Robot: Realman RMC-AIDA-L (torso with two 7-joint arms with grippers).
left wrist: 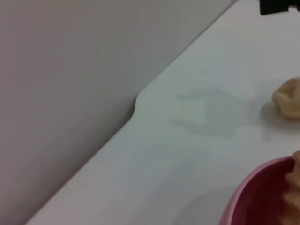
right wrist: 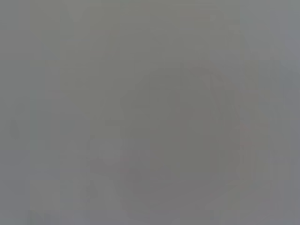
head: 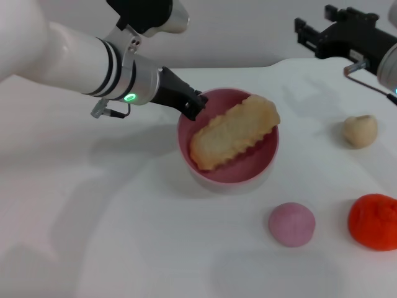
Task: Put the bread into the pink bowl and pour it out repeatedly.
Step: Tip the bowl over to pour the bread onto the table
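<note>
Nearest to the robot on the white surface [head: 93, 236] lie a pinkish ball [head: 291, 224] and, at the right edge, an orange-red lumpy thing [head: 373, 221]. Both are well apart from the work and not part of it.

Further in, the bowl [head: 228, 175] is held upright above the surface, and the bread [head: 234, 132] is already in it. The bread lies slanted across the bowl: its lower end is down inside, and its upper end rests on the far right rim and sticks out a little over it. So the putting-in half of the cycle looks done.

The left gripper [head: 191, 102] is at the bowl's left rim, and its dark fingers seem to be clamped on this rim, one inside and one outside. The bowl is not tilted, so I judge that pouring has not begun. What is left is to tip the bowl so that the bread falls out on the surface, and then to repeat the cycle.

To the right, a small beige bun [head: 360, 131] lies alone. Farthest, the right gripper [head: 308, 37] is moving above the back right corner; its fingers look apart and they hold nothing.
</note>
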